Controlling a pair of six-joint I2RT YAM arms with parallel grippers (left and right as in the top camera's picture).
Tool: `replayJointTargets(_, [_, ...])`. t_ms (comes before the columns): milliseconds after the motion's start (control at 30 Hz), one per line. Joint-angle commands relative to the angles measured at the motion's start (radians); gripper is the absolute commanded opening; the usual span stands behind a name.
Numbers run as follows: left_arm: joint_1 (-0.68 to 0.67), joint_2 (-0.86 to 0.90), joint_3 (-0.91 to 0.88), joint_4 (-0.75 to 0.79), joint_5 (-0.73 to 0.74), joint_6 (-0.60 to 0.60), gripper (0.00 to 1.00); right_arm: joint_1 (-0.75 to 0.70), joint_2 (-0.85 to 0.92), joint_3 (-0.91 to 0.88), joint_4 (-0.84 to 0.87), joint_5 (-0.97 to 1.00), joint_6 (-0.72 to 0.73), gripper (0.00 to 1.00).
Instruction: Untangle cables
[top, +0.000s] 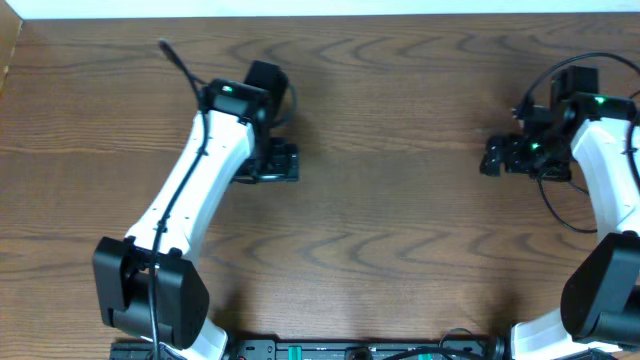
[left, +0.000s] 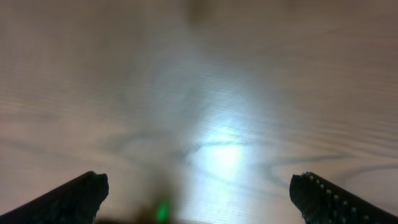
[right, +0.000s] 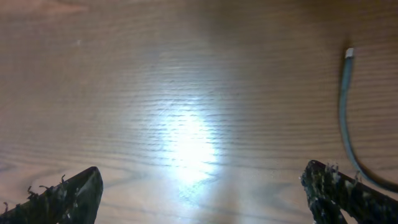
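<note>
Right wrist: cable (right: 342, 118) just beside fingers (right: 339, 194)

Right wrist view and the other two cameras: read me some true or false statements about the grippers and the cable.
1. The right gripper is open with nothing between its fingers. True.
2. A thin cable with a pale plug end lies on the table in the right wrist view. True.
3. The left gripper is clamped on a cord. False: it is open, with only bare wood between its fingers.
4. The cable's plug end is pinched in the right gripper. False: the plug lies free on the wood, off to one side.
5. The table is white plastic. False: it is brown wood grain.
</note>
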Motion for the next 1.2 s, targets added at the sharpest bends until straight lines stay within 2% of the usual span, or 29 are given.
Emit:
replayJointTargets(0, [0.079,-0.006,0.002,-0.073,-0.021,-0.032,0.99,0.034,-0.024,0.002,-0.028,-0.034,0.024,0.99])
replayJointTargets(100, [0.106,-0.013,-0.017,-0.108,-0.021,-0.027,0.99,0.045,-0.101,-0.014,-0.022,-0.081,0.025,0.99])
replayJointTargets(233, [0.104,-0.128,-0.149,0.005,-0.021,-0.022,0.99,0.045,-0.306,-0.119,0.067,-0.063,0.025,0.99])
replayJointTargets(333, [0.104,-0.287,-0.275,0.116,-0.021,-0.002,0.99,0.045,-0.495,-0.245,0.168,-0.053,0.024,0.99])
replayJointTargets(433, [0.104,-0.552,-0.426,0.257,-0.022,0.029,0.99,0.045,-0.706,-0.374,0.261,-0.052,0.021,0.99])
replayJointTargets(533, [0.104,-0.75,-0.511,0.331,-0.032,0.033,0.99,0.045,-0.812,-0.424,0.27,-0.052,0.021,0.99])
replayJointTargets(600, [0.104,-0.872,-0.532,0.327,-0.032,0.033,0.99,0.045,-0.862,-0.436,0.255,-0.052,0.021,0.99])
replayJointTargets(767, [0.104,-1.018,-0.532,0.327,-0.032,0.033,0.99,0.045,-0.875,-0.436,0.225,-0.052,0.021,0.99])
replayJointTargets(1167, [0.104,-1.026,-0.532,0.324,-0.032,0.033,0.99,0.045,-0.875,-0.436,0.208,-0.052,0.021,0.99])
